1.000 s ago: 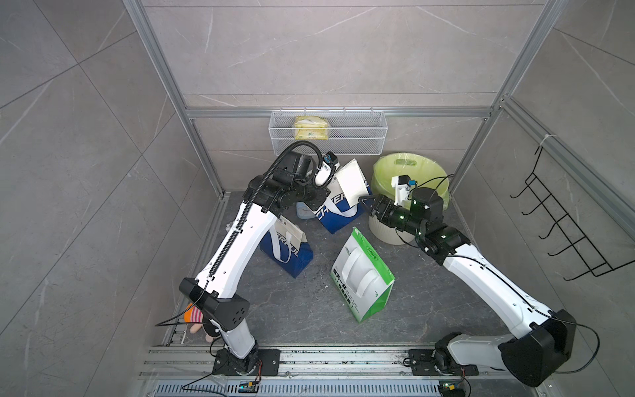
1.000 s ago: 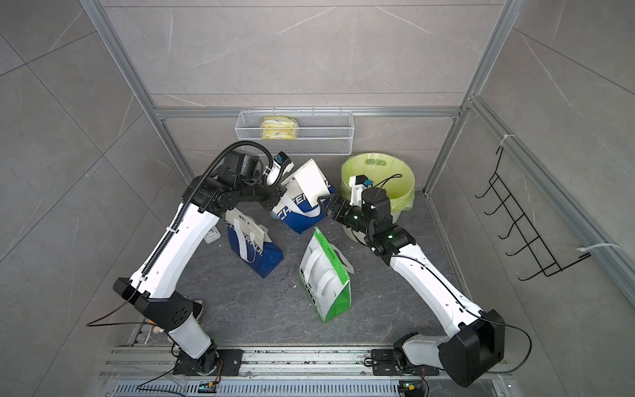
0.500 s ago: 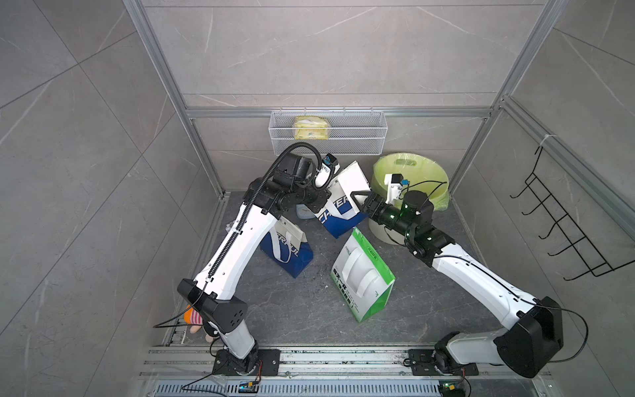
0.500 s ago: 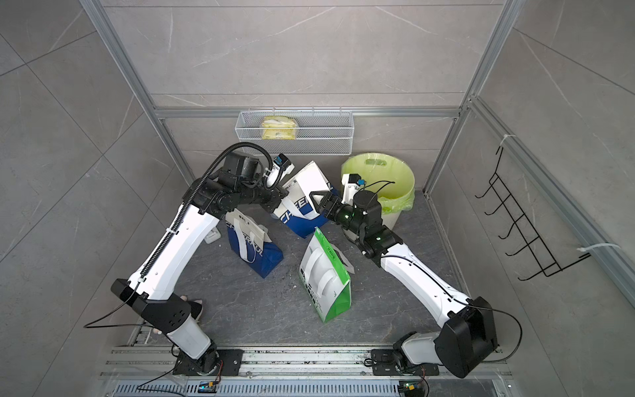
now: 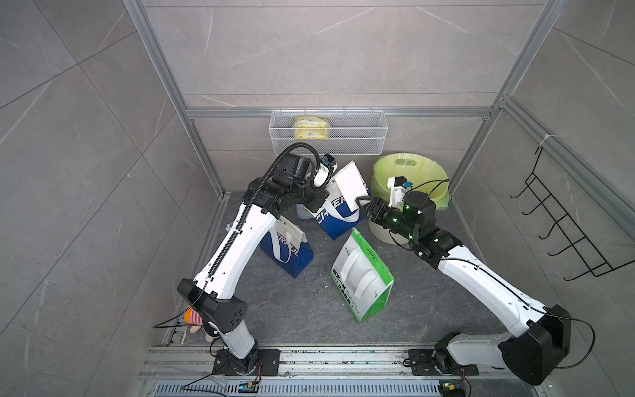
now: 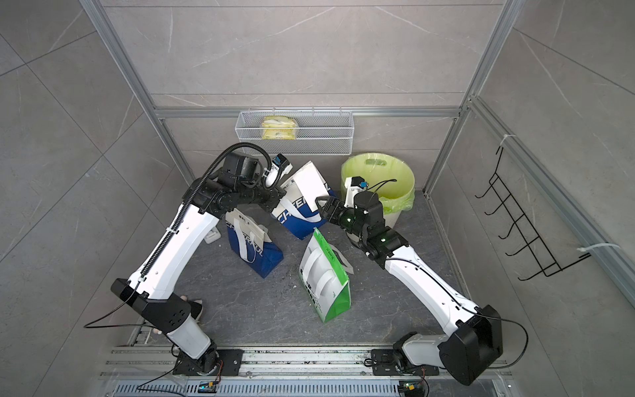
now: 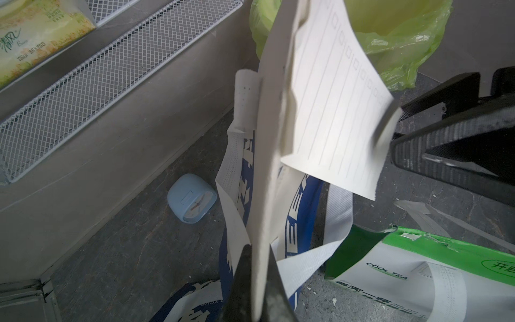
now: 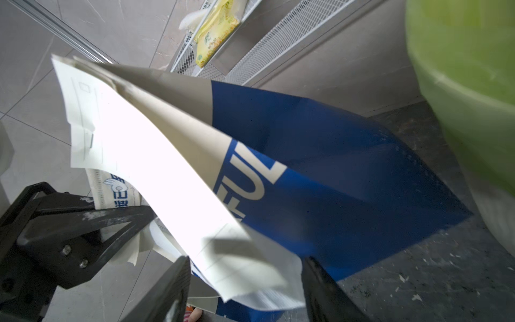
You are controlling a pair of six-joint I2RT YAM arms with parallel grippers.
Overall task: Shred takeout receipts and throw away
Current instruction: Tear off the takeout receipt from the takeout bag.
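Note:
A white lined receipt hangs on the upper face of a tilted blue-and-white bag, near its top edge. It also shows as a bright sheet, the receipt, in the right wrist view. My left gripper is shut on the bag's white top wall and holds the bag up at a tilt. My right gripper is open, with the receipt's loose lower corner lying between its fingers. In both top views the right gripper meets the receipt from the bin side.
A bin with a lime-green liner stands just behind my right wrist. A second blue-and-white bag and a green-and-white bag stand on the floor. A blue clock lies by the back wall under a wire basket.
My right arm has stayed beside the held bag, and its jaws have narrowed around the receipt's corner. My left gripper has kept its hold on the bag.

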